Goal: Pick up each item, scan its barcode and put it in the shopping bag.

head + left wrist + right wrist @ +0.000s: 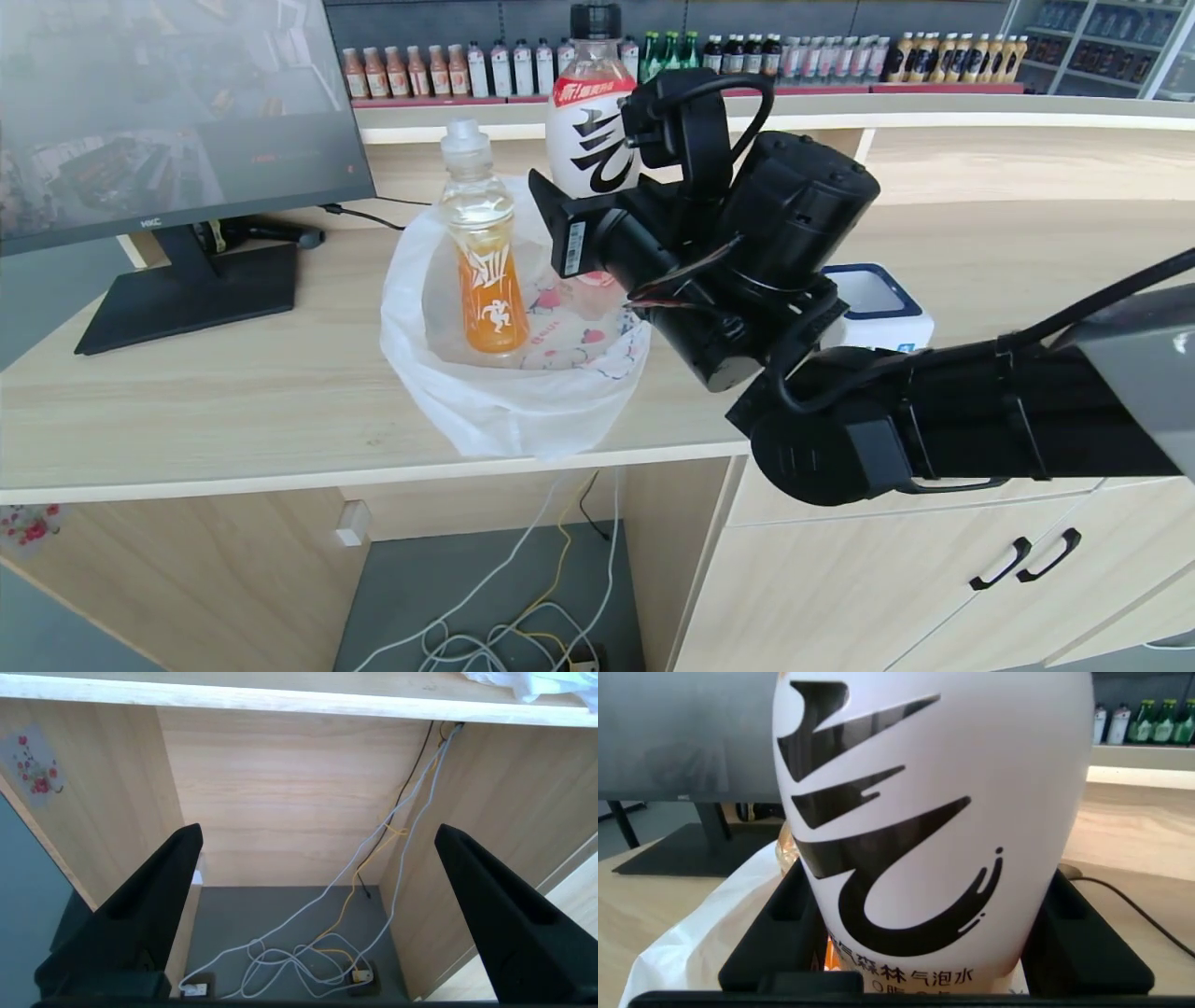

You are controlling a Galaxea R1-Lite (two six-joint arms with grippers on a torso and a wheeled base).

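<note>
Jaws of my right arm grip a big white bottle (590, 131) with black brush marks, upright at the far side of the open shopping bag (485, 411) on the counter (233, 392). I judge this the bagging step; next, lower it in and let go. An orange drink bottle (485, 280) stands in the bag just beside it, easy to knock. A scanner box (878, 303) sits behind my arm, a monitor (159, 103) to my left. My left jaws hang wide apart below the counter, facing loose cables (308, 943).

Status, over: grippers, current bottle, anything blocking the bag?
Right gripper shut on white-labelled bottle, upright over shopping bag. Left gripper open, low below counter edge. Orange bottle already standing in bag, close alongside.
</note>
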